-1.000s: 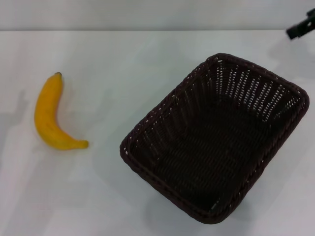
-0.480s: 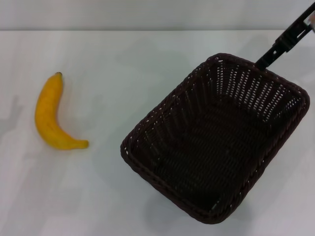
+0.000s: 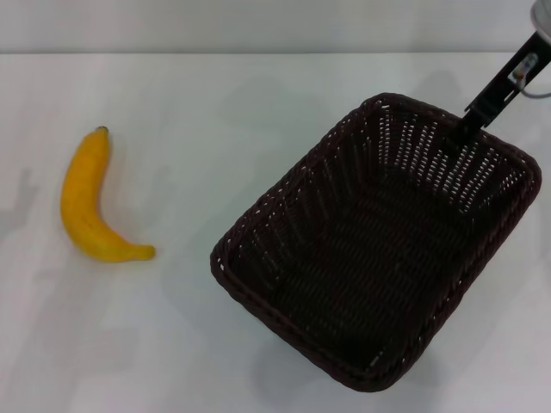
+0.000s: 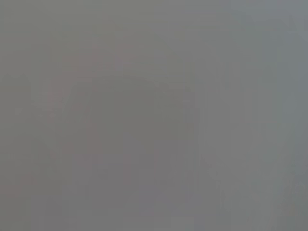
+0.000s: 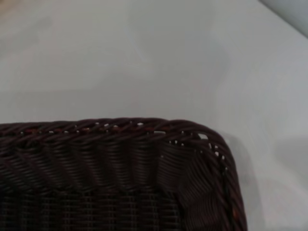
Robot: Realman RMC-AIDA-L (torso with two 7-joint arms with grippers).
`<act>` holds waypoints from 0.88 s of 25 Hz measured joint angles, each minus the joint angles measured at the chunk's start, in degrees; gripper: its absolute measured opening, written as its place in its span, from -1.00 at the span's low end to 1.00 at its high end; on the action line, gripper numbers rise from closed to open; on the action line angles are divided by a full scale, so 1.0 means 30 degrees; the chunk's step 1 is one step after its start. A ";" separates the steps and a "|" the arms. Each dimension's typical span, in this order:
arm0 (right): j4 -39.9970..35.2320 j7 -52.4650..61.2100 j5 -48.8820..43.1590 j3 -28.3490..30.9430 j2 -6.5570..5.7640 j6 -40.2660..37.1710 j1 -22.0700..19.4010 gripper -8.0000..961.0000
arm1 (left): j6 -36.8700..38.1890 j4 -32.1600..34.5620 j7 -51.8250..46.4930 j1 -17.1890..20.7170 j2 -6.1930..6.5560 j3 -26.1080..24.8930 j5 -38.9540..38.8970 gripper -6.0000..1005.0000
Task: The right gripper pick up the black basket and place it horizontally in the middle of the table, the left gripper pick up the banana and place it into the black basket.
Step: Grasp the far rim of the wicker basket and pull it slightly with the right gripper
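The black basket (image 3: 293, 215) lies empty on the white table (image 3: 215, 103), right of centre, turned at an angle. The banana (image 3: 82, 202) lies on the table at the left, stem end pointing to the right. My right gripper (image 3: 472, 125) reaches in from the top right corner, and its black tip is at the basket's far rim near the far right corner. The right wrist view shows one rounded corner of the basket's braided rim (image 5: 120, 126) close up, with bare table (image 5: 144, 57) beyond it. My left gripper is out of view, and its wrist view shows only plain grey.
A grey wall runs along the table's far edge (image 3: 258, 53). Bare tabletop lies between the banana and the basket.
My right gripper has come in from the top right corner and down to the basket's far rim. The basket and the banana have not moved.
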 joint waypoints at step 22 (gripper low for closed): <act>0.2655 0.0916 -0.2829 -0.0772 0.1360 -0.1738 0.1633 0.40 | 0.0125 0.0496 0.0160 -0.0019 0.0009 -0.0148 -0.0245 0.71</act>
